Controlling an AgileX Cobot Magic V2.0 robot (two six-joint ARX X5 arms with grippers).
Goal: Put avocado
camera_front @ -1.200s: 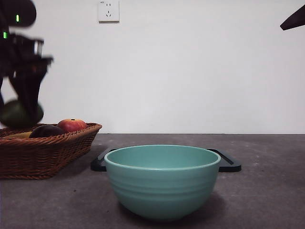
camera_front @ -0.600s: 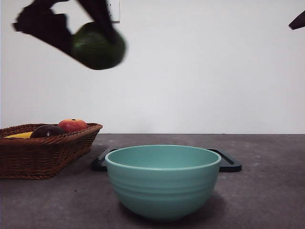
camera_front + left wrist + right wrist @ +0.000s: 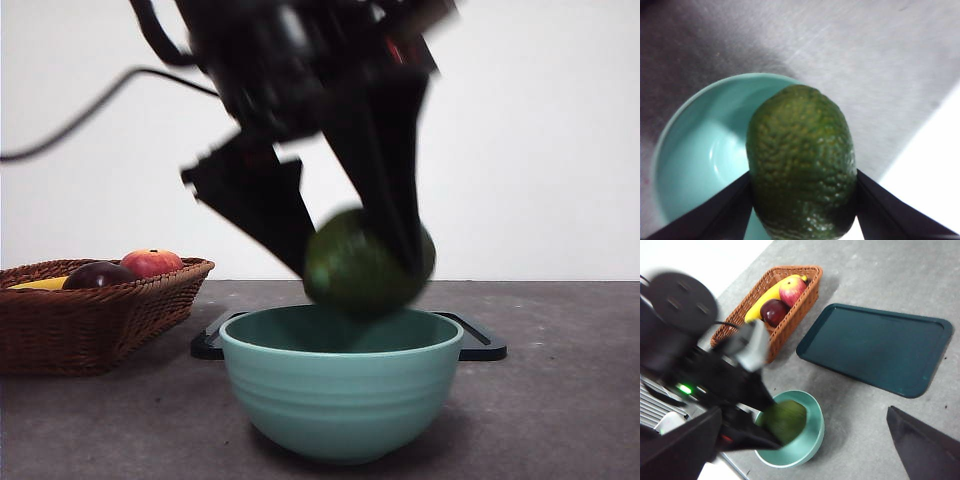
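Front view, left to right. A wicker basket (image 3: 100,310) sits near the left edge of the table (image 3: 560,400), holding a banana (image 3: 40,284), a dark maroon fruit (image 3: 97,275) and a red apple (image 3: 151,262). At the centre, toward the front edge, stands a teal bowl (image 3: 340,400), with a dark green tray (image 3: 480,340) lying flat just behind it. The left tool (image 3: 365,262) hangs over the bowl, its two jaws pinching the avocado (image 3: 368,263) by its flanks; the fruit sits just above the rim, over the bowl's opening. The right tool (image 3: 805,460) waits apart with its jaws spread and nothing between them.

Risks, as judged from this position. The avocado is rounded, and the jaws meet only its sides, so it may twist or slip out early. The left wrist view shows the fruit toward one side of the opening; released there, it could strike the rim and roll onto the table. A drop from above the rim might also bounce the fruit or nudge the bowl. Lowering further before opening appears the safer course.
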